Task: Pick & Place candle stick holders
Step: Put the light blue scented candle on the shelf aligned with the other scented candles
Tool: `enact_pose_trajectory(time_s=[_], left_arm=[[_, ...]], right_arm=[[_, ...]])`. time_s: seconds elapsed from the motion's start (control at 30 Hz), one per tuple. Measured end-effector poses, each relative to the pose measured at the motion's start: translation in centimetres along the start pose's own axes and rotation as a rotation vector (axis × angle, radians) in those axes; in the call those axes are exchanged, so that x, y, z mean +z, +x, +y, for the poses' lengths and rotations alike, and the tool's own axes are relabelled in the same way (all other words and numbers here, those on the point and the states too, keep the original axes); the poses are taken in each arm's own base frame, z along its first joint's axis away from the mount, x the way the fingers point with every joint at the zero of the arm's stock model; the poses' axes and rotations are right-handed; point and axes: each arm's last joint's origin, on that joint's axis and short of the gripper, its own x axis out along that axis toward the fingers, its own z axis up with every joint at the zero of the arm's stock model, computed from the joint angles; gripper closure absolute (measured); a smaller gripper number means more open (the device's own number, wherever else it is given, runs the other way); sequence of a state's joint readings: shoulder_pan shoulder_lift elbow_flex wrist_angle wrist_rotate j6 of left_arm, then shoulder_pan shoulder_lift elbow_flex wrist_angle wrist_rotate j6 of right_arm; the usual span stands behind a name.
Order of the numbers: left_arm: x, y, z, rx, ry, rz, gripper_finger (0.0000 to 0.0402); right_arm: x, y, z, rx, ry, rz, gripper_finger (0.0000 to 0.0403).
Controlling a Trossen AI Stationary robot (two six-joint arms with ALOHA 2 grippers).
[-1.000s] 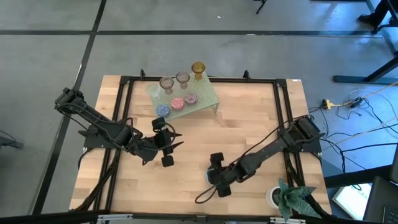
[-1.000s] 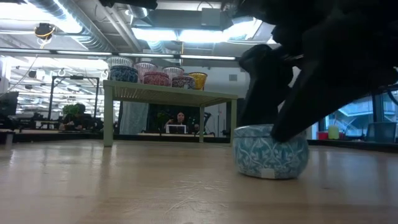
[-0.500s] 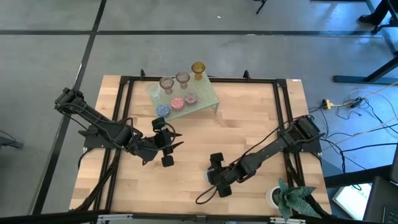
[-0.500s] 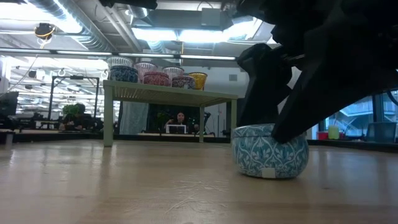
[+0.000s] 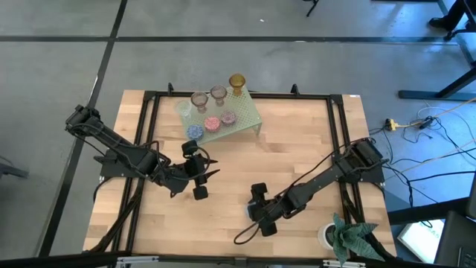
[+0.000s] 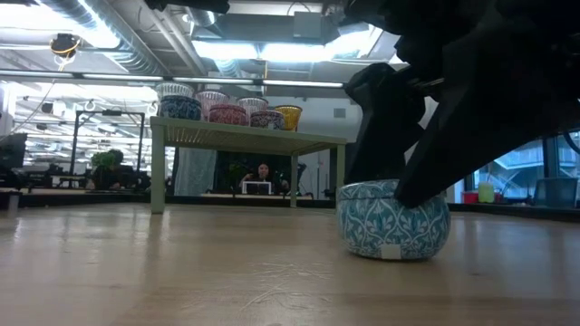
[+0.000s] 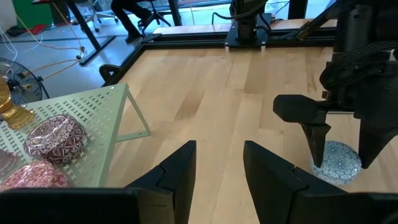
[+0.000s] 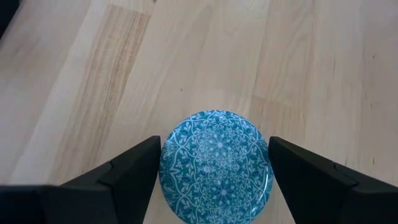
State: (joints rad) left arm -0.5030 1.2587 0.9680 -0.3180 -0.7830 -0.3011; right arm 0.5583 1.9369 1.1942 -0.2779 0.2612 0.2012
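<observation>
I see a teal patterned holder [image 8: 216, 164] upright on the table, near side; the others [image 5: 212, 112] cluster on the far rack [image 5: 249, 117].

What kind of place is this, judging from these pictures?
Probably a robotics lab or open workshop. The wooden table stands on a bare concrete floor, exposed ducts run along the ceiling, and loose cables lie beside the table.

Right pincer [image 6: 390, 195] held still over blue cup [image 6: 393, 220].
</observation>
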Motion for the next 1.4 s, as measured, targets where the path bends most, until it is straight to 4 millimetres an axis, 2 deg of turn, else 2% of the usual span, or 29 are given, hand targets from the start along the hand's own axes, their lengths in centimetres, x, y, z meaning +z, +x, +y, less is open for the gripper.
enact_pose_trajectory(time_s=[0.53,0.63,0.83,1.03,1.4], left_arm=[[0.0,0.0,0.0,0.0,0.0,0.0,0.0272],[0.0,0.0,0.0,0.0,0.0,0.0,0.0272],[0.0,0.0,-0.01,0.0,0.0,0.0,0.0272],[0.0,0.0,0.0,0.0,0.0,0.0,0.0272],[0.0,0.0,0.0,0.0,0.0,0.0,0.0272]], right_arm=[[-0.14,-0.1,0.08,-0.037,-0.01,0.006,0.01],[-0.12,-0.05,0.08,-0.047,-0.009,-0.001,0.0079],[-0.06,-0.07,0.14,-0.051,-0.001,-0.009,0.001],[-0.47,-0.09,0.21,-0.009,0.086,0.04,0.0018],[-0.51,0.2,-0.13,0.003,0.099,0.053,0.0019]])
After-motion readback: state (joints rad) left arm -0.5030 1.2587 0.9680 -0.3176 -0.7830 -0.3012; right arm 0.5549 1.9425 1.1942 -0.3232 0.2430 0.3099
